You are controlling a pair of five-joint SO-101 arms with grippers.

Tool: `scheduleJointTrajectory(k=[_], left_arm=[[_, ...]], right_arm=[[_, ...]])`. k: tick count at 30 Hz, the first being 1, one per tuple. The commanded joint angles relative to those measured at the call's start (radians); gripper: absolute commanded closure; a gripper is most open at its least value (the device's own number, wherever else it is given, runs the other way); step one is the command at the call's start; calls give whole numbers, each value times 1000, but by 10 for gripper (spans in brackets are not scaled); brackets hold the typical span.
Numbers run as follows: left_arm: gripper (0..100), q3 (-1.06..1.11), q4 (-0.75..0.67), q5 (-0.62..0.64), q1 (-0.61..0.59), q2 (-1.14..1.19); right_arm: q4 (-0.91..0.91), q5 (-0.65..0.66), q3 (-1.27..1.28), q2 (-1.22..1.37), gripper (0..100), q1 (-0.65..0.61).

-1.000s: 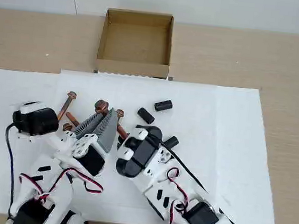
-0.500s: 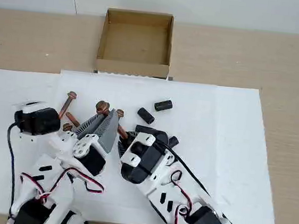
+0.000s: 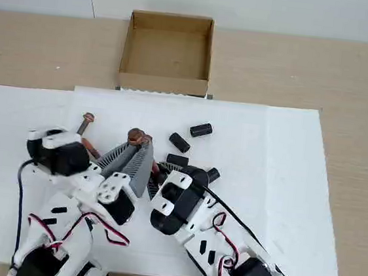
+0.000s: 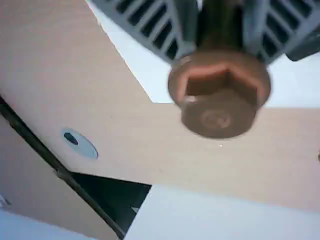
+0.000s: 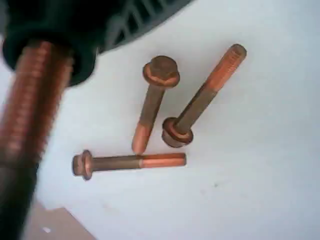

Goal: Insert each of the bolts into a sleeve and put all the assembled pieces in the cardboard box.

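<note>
My left gripper, with grey ribbed fingers, is shut on a copper bolt. Its hex head points away from the arm in the left wrist view. My right gripper sits close beside it on the white sheet and appears shut on a black sleeve. The right wrist view shows the bolt's threaded shaft meeting that sleeve. Three loose bolts lie on the paper; one lies left of the left gripper. The cardboard box stands open at the back.
Four more black sleeves lie on the sheet: one toward the box, two just ahead of the grippers, one against the right arm. The white sheet covers the near table, with bare wood beyond it.
The left gripper has carried its bolt to the right and a little toward the right arm. The right gripper has stayed roughly in place, so bolt and sleeve now touch.
</note>
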Motion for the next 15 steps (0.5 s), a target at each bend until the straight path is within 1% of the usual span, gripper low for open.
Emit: scheduleJointTrajectory(k=[1,6,10,15], left_arm=[[995,16,-21,-52,52,5],[995,27,40,-60,63,5],[995,25,129,-60,123,3],[995,25,183,-60,158,3]], right_arm=[[-22,12,-12,-28,995,5],[-22,12,-12,-28,995,7],[-22,11,-11,-28,995,7],[-24,14,3,-28,995,7]])
